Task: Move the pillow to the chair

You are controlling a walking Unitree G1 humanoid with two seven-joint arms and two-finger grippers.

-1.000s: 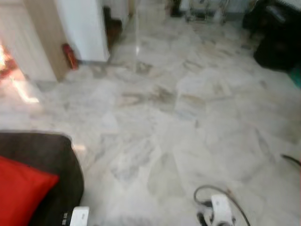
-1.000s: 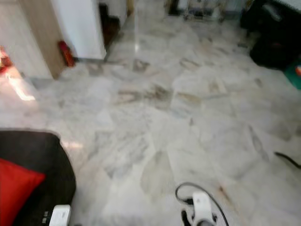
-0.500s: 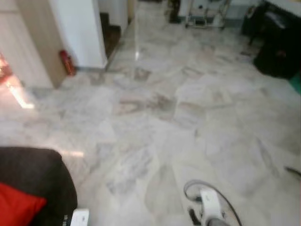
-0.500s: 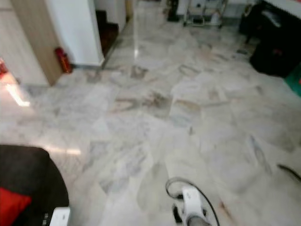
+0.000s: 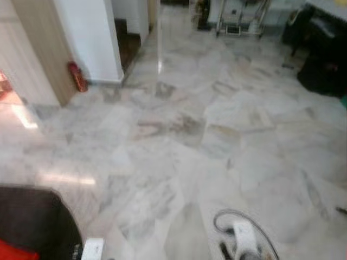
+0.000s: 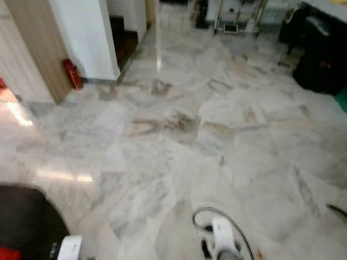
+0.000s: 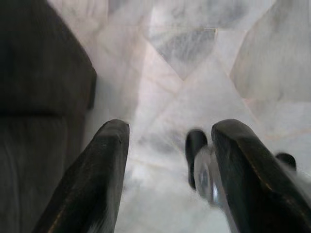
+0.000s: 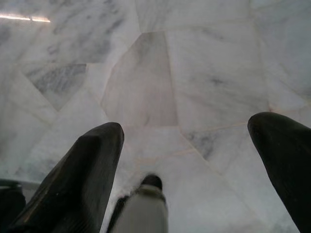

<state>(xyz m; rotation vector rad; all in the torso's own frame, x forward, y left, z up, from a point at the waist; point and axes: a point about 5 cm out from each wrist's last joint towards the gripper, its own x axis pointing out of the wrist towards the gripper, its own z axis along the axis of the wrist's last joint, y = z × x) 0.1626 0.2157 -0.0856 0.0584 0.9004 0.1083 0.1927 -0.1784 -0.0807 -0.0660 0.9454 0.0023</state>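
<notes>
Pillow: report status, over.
Both grippers open, empty, pointing at the marble floor. Red pillow on dark seat, lower left, untouched. Nothing blocking.

Pale veined marble floor [image 5: 217, 124] with glare patches. A white pillar [image 5: 89, 38] and wood panel [image 5: 35, 54] stand far left; dark furniture [image 5: 322, 59] far right.

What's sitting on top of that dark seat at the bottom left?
A sliver of the red pillow lies on the dark seat; the picture's edge cuts off the rest, so anything else there is unseen.
</notes>
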